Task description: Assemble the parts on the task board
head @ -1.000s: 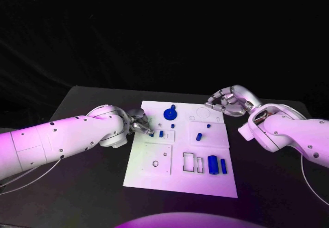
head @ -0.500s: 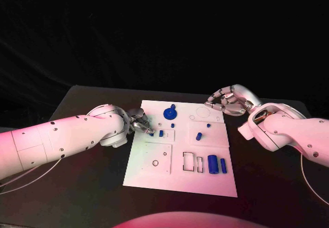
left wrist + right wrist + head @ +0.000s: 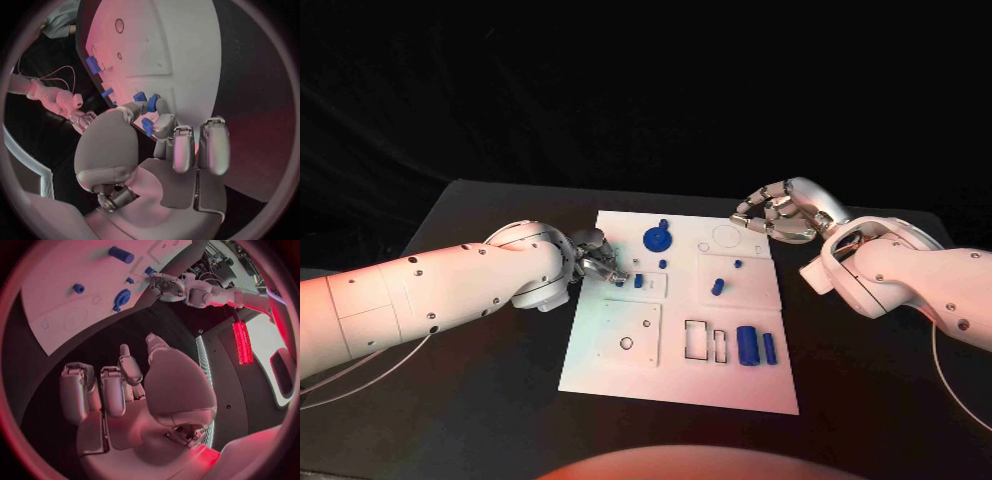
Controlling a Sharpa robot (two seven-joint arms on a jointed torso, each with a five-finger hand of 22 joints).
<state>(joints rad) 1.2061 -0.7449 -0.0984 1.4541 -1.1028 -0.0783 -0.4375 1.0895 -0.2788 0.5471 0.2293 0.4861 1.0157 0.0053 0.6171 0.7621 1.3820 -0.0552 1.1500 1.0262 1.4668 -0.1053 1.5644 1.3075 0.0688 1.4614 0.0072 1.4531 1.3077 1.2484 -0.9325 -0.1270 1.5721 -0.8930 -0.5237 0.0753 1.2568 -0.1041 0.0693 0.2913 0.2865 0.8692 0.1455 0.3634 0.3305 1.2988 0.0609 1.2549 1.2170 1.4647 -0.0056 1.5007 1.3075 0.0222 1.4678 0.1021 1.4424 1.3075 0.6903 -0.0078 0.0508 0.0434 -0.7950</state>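
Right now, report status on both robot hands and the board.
Left robot hand at the task board's left edge, fingertips by a small blue part, grip unclear. Right robot hand curled, empty, off the board's far right corner. Nothing in the way.

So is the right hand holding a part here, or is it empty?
Empty. The right hand hovers off the task board's far right corner, fingers curled in on nothing; the right wrist view shows the same.

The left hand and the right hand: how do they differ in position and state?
The left hand is at the task board's left edge, its fingers around a small blue part. The right hand is above the table beyond the board's far right corner, fingers curled, holding nothing. Both are silver.
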